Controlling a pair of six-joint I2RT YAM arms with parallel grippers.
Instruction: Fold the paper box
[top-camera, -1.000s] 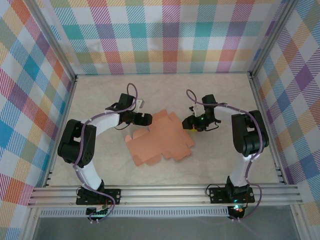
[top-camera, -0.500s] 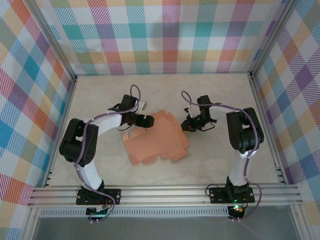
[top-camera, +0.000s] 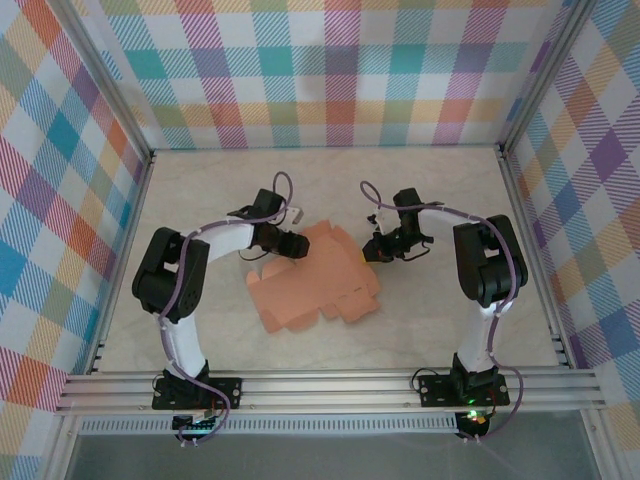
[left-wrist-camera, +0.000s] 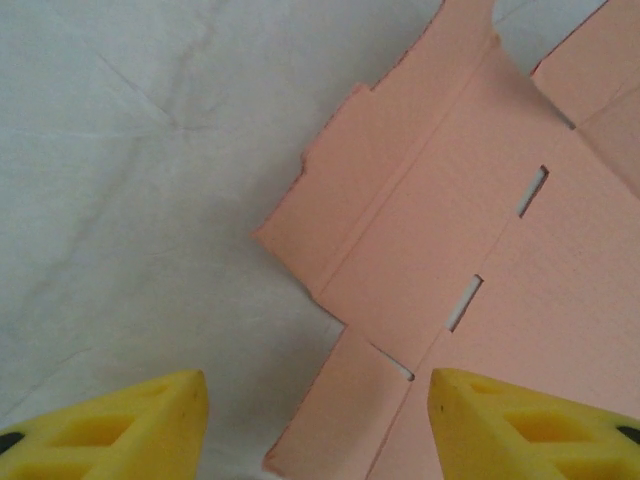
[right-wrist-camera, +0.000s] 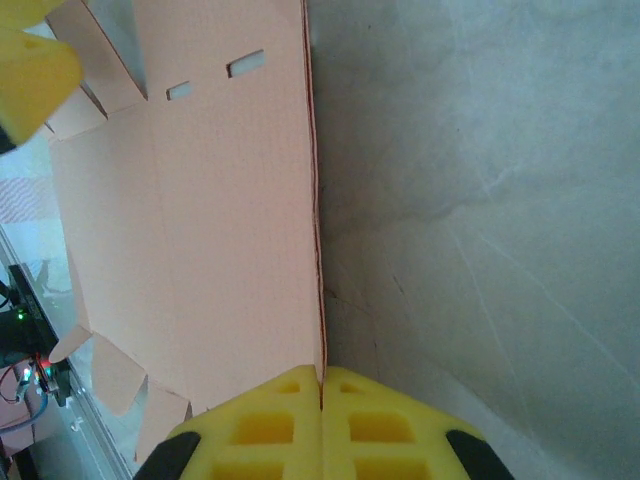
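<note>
Leftward has crept the right gripper (right-wrist-camera: 321, 385), now clamped on the paper box (top-camera: 315, 280) edge; left gripper (left-wrist-camera: 318, 420) stands open over a flap; first fold probably under way; next, lift and crease.

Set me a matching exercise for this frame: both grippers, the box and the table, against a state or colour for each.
Things:
1. left gripper
2. right gripper
3. box
4. table

States:
a. pale, marbled
b. flat, unfolded
c. open
d. shut on the box's edge

Pairs: 1-c; 2-d; 3-b; 4-a
</note>
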